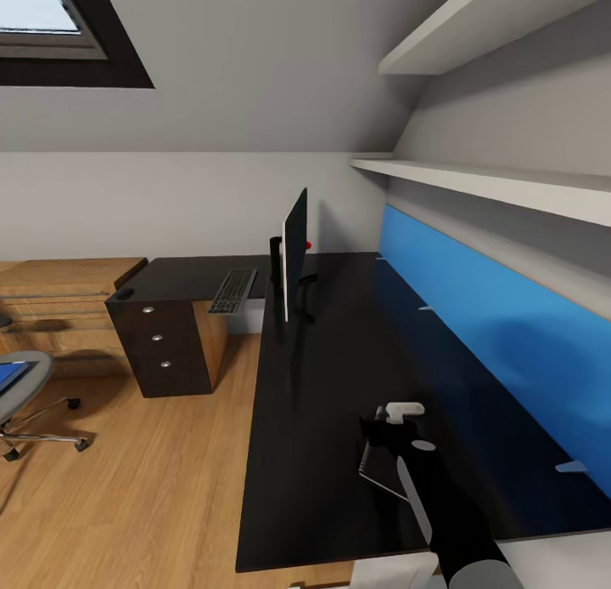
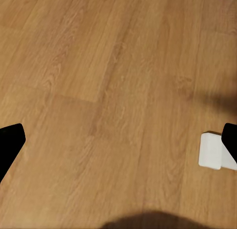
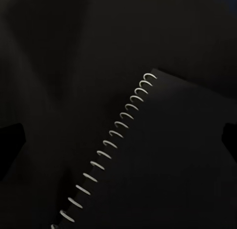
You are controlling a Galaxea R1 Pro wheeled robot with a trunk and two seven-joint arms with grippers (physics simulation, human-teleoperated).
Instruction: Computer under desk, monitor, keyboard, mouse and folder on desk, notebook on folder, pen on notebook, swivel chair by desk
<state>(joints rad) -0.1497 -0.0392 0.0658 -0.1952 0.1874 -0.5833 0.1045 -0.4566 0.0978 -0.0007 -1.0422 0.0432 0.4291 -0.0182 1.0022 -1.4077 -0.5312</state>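
On the black desk point(image 1: 331, 377), my right gripper point(image 1: 379, 436) hangs open just above the spiral-bound notebook point(image 1: 382, 479), apart from it. In the right wrist view the notebook point(image 3: 168, 160) lies between my spread fingertips point(image 3: 10, 142). Farther along the desk the monitor point(image 1: 294, 249) stands edge-on, with the keyboard point(image 1: 232, 290) to its left and the mouse point(image 1: 126, 294) over the drawer unit. The swivel chair point(image 1: 25, 394) stands at the left edge with the blue folder point(image 1: 10, 373) on its seat. My left gripper point(image 2: 118, 140) is open over bare floor. Pen and computer are out of view.
A blue back panel point(image 1: 492, 334) and white shelves point(image 1: 501, 186) line the wall right of the desk. A black drawer unit point(image 1: 165, 343) and low wooden shelving point(image 1: 59, 309) stand at the left. A white block point(image 2: 212, 151) sits on the wooden floor point(image 1: 153, 487).
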